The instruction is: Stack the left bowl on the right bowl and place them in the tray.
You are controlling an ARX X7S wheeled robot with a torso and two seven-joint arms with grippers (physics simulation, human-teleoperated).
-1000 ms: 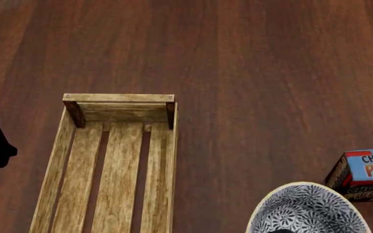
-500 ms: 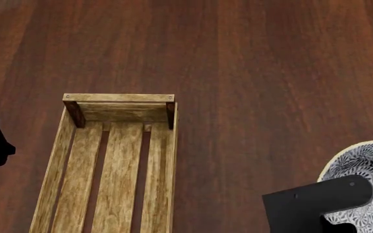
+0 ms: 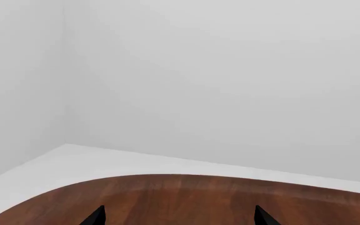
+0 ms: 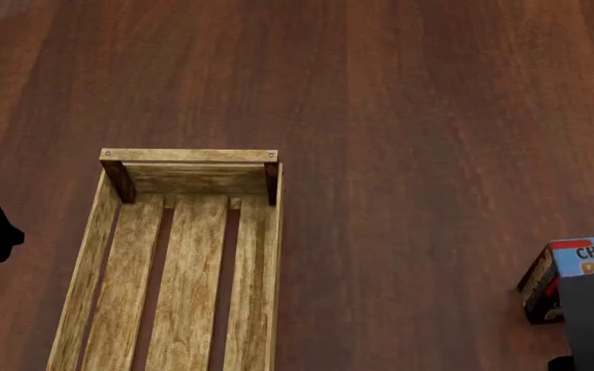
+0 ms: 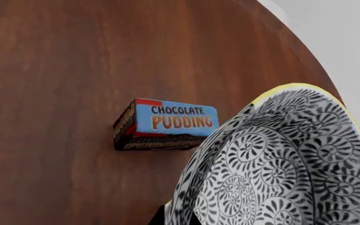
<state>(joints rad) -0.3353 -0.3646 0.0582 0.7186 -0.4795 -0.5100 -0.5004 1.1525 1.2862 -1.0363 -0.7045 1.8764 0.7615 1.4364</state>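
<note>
Right end effector grips the black-and-white patterned bowl (image 5: 280,164) near the blue chocolate pudding box (image 5: 167,124) — a tilt risks slipping; left end effector's opening unclear.

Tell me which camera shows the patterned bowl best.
The right wrist view: the bowl fills its corner, black-and-white pattern and yellowish rim plain, beside the pudding box. The head view and the left wrist view show none of it.
</note>
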